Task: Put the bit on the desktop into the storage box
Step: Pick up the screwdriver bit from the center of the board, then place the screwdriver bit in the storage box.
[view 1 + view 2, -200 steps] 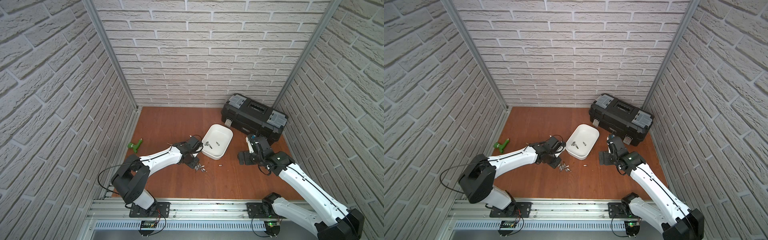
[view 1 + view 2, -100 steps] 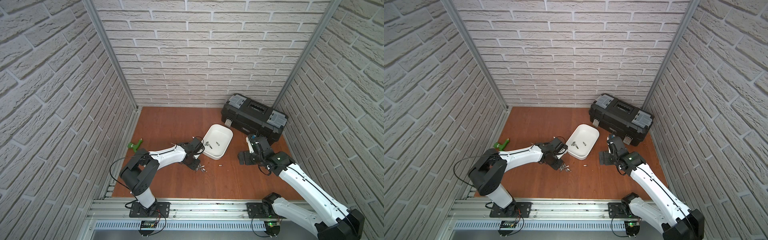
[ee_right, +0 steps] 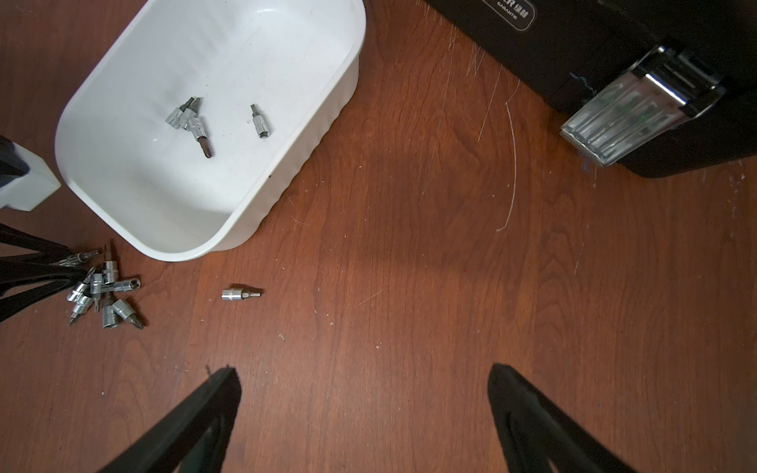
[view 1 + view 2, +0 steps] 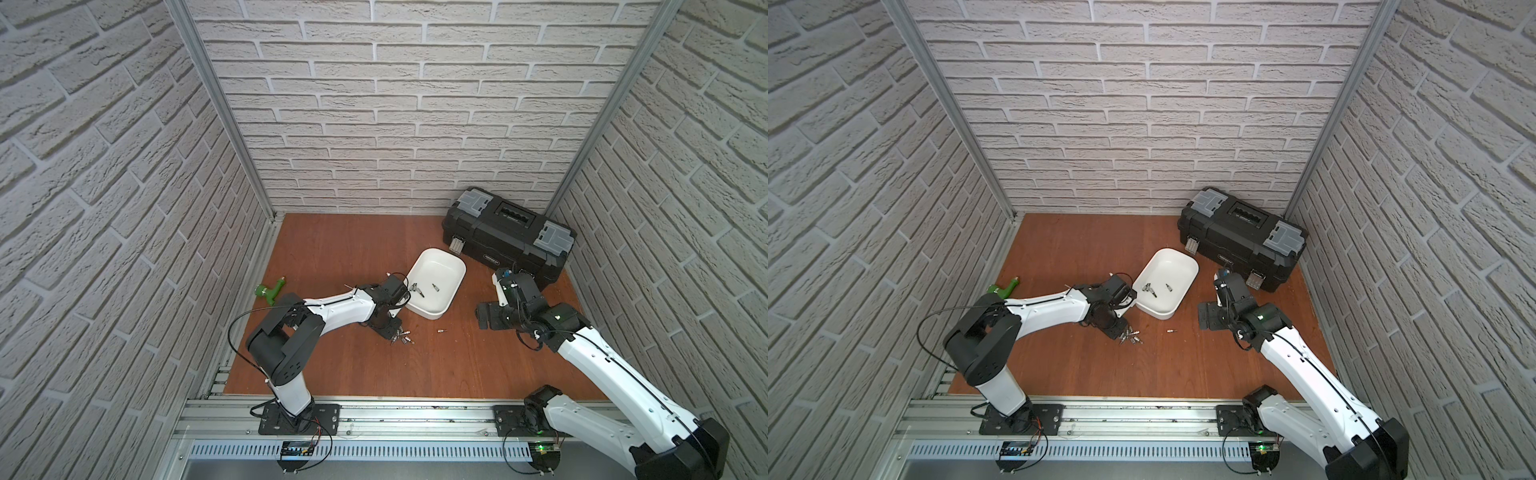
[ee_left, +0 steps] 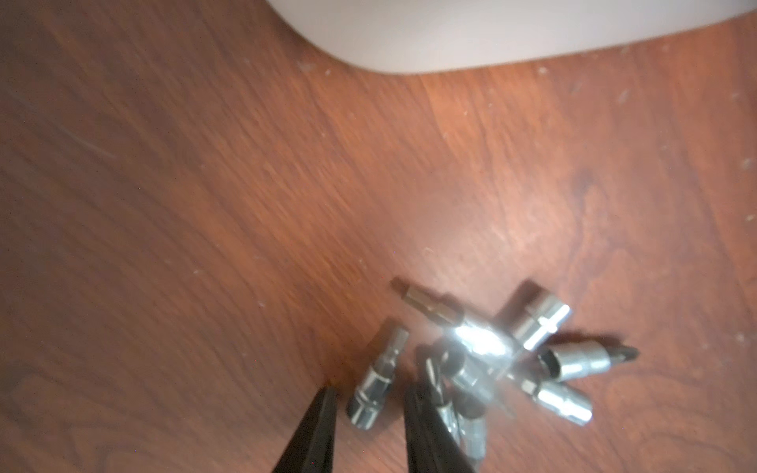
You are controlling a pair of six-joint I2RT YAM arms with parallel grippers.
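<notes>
Reddish wood desktop (image 4: 353, 257), brick walls all round. Left pincer (image 5: 368, 391) is sitting barely parted around one bit (image 5: 375, 381) at the pile's (image 5: 483, 348) edge, not squeezing it, with the white storage box (image 5: 450, 32) just beyond. Right pincer (image 3: 362, 370) is hanging wide open and empty, a lone bit (image 3: 241, 293) lying between it and the pile.

A jumbled heap of small chromed driver bits (image 3: 102, 290) lies on the reddish wood-grain desktop (image 3: 409, 286), just beside the upright white storage box (image 3: 172, 196). A lone bit (image 3: 241, 293) lies flat nearby. Inside the box rest a touching cluster (image 3: 189, 118) and one separate bit (image 3: 259, 121).
</notes>
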